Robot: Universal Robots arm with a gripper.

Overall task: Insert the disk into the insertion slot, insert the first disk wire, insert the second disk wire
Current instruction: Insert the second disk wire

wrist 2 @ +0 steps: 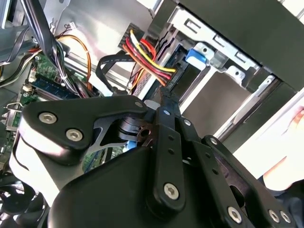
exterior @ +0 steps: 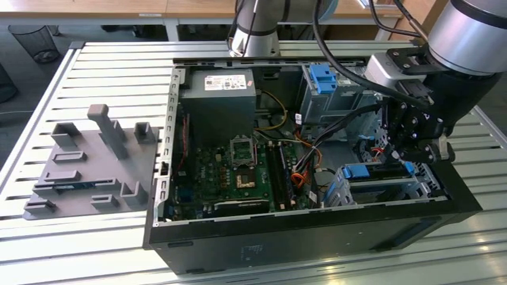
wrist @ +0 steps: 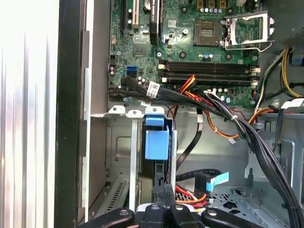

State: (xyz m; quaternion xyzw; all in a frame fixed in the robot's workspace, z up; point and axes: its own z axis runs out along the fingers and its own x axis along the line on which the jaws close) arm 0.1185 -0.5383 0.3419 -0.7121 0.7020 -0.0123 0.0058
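On the slatted table point(exterior: 103, 65), the seemingly stiff, fragile disk point(exterior: 380, 177), best gripped by its blue carrier point(wrist: 156, 145), sits in the insertion slot point(exterior: 396, 191) beside the narrowly pinched end effector point(wrist: 163, 191).

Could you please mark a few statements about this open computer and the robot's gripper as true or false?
1. The disk sits in the insertion slot. True.
2. The computer case is closed. False: its side is open and the motherboard lies exposed.
3. The grey fixture plate lies on the exterior view's right of the case. False: it lies on the exterior view's left.
4. The gripper is at the insertion slot's end of the case, away from the power supply. True.
5. A red, yellow and black wire bundle runs close to the slot. True.
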